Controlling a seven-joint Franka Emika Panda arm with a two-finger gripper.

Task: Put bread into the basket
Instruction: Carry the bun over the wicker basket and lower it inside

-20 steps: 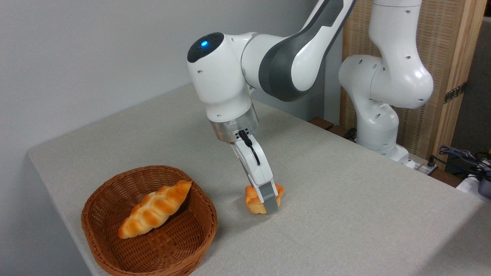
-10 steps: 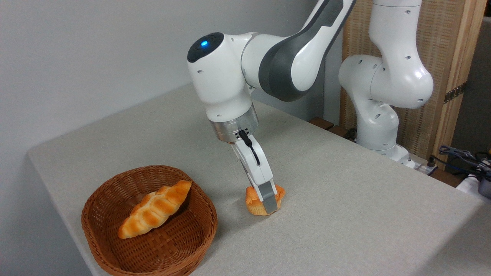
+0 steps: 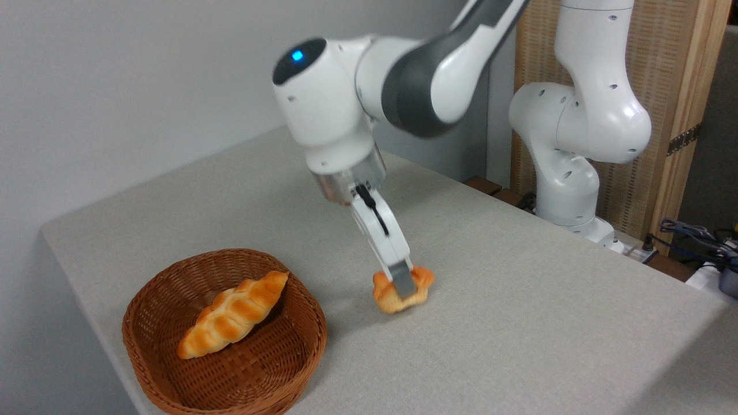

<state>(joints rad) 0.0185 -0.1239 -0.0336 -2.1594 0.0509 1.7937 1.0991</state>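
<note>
While apparently lifted, bread [image 3: 387,294] between tool [image 3: 403,285] fingers.

Grey table [image 3: 519,323]; wicker basket [image 3: 167,369] resting on it.

Golden bread [image 3: 387,295] tilted; brown basket [image 3: 300,351] leftward

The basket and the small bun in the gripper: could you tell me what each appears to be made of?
The basket looks like woven wicker, brown with a slight sheen; the interlaced strands show on its wall and rim. The bun, held in the gripper, has a smooth, evenly coloured golden-orange surface with no crumbs, which suggests a foam or plastic replica, though real bread cannot be ruled out.
</note>
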